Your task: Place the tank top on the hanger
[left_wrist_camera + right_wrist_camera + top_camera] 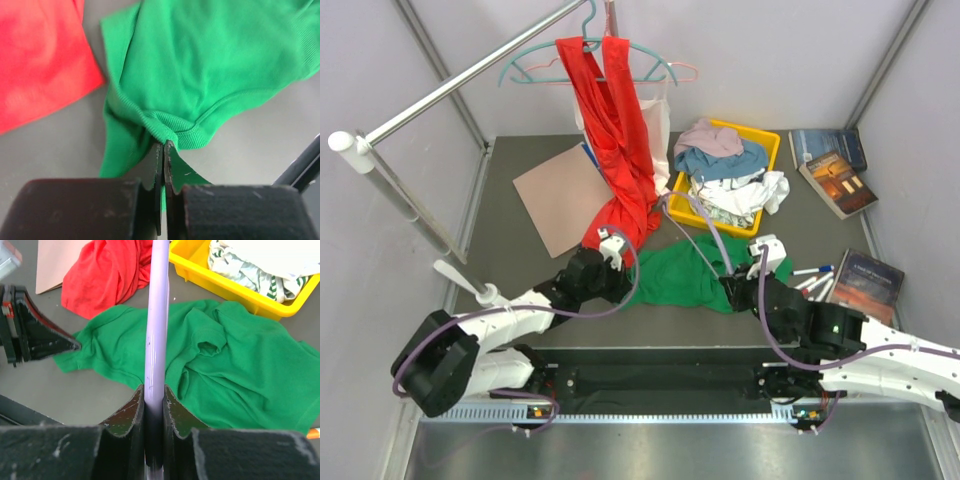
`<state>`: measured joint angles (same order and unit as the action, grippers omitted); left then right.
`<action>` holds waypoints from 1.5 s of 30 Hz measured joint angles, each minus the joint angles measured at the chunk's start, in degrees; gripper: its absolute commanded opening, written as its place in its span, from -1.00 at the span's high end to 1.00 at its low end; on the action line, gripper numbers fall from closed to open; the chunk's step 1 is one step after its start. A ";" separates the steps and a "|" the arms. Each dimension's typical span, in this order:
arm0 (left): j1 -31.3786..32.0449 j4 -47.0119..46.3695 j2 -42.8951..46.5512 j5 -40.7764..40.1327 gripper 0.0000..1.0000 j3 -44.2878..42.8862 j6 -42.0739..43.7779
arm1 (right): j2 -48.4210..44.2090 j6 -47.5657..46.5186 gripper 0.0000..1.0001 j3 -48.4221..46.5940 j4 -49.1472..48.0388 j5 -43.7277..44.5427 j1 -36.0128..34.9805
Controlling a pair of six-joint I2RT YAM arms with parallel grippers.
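The bright green tank top (688, 276) lies crumpled on the dark table between my two grippers. My left gripper (632, 268) is at its left edge. In the left wrist view the gripper (164, 145) is shut on a ribbed hem of the tank top (210, 65). My right gripper (732, 285) is at the top's right side, shut on the thin lavender hanger (712, 232). In the right wrist view the gripper (155, 390) clamps the hanger's bar (157, 315), which stands up over the tank top (235, 365).
A red tank top (615, 120) hangs from a teal hanger (520, 68) on the metal rail (470, 75) and drapes onto the table. A yellow bin (772, 145) of clothes sits behind, brown card (555, 195) at left, books (840, 180) and pens (815, 275) at right.
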<state>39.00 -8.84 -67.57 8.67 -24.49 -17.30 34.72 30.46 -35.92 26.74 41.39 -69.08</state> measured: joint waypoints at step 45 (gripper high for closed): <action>-24.28 -2.78 -21.59 13.75 1.00 -27.93 -17.25 | -8.94 -9.22 1.00 -16.46 20.90 -22.45 0.15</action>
<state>14.72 -11.62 -89.17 22.41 -52.42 -34.54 25.78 21.23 -52.38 47.64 18.94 -68.93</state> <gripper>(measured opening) 0.015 0.112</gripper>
